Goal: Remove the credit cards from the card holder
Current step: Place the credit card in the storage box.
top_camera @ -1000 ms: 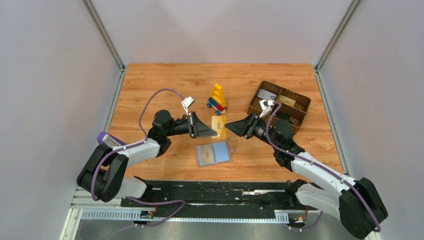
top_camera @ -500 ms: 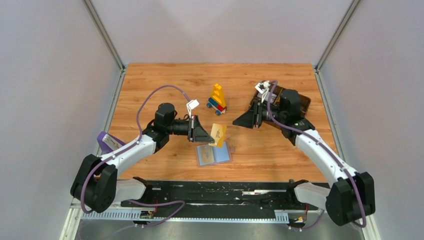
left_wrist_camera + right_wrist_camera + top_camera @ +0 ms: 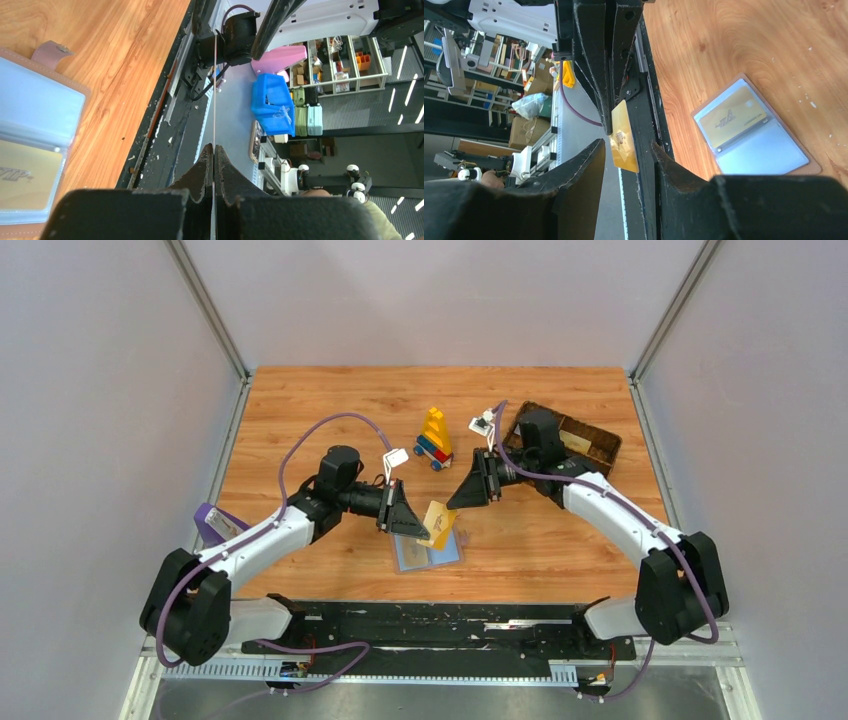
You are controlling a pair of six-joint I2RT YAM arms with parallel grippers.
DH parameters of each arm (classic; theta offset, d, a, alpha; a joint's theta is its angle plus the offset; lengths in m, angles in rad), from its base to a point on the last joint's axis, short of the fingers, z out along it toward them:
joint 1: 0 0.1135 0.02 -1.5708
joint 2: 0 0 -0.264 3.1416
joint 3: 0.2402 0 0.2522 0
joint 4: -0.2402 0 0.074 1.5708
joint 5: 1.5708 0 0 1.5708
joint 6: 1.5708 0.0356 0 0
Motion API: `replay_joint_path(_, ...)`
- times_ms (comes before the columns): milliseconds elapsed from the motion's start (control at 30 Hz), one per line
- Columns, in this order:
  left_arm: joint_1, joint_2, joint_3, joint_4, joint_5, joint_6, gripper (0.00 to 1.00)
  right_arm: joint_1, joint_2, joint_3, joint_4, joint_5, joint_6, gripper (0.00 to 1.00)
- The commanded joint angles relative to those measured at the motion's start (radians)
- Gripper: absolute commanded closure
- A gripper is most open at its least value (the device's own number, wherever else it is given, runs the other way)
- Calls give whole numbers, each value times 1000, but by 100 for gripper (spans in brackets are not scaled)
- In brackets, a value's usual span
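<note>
The card holder (image 3: 415, 556) lies open and flat on the wooden table (image 3: 300, 420), its two light-blue panels facing up and its pinkish tab (image 3: 52, 50) sticking out from one edge. One tan-gold card (image 3: 732, 118) sits in a clear sleeve of the holder. A second gold credit card (image 3: 440, 520) is out of the holder, raised just above its far edge and tilted. The left gripper (image 3: 424, 531) is clamped on it; in the left wrist view the card shows edge-on as a thin line between the closed fingers (image 3: 202, 172). The right gripper (image 3: 452, 504) hovers just beyond the holder's far edge, pointing at the held card. Its jaws stand apart on either side of the card, with a gap visible on both sides in the right wrist view. Farther beyond the holder stands a stack of yellow toy blocks (image 3: 436, 430). Off to the holder's far right sits a brown woven basket (image 3: 590, 445).
</note>
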Motion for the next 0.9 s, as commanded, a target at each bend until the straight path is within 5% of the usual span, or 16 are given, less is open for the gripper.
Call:
replay_joint_path(0,-7,-3,35,-19,28,38,100,27,17,62,-36,-31,-68,63)
replay_joint_path(300,-10,-1,32,-16,29,38,100,59,52,70,-99,-39,-127,70)
replay_joint_path(500,-10,3,31,-18,25,45,100,59,35,65,-102,-37,-135,99)
replay_joint_path(567,-10,6,37,-31,11,51,96,59,27,69,-100,-25,-128,100)
replay_joint_path(767,-9,-1,75,-158,-57,120,46,44,3,74,-100,61,-92,100)
replay_joint_path(867,-9,-15,102,-248,-107,166,11,9,-16,72,-100,89,-69,100)
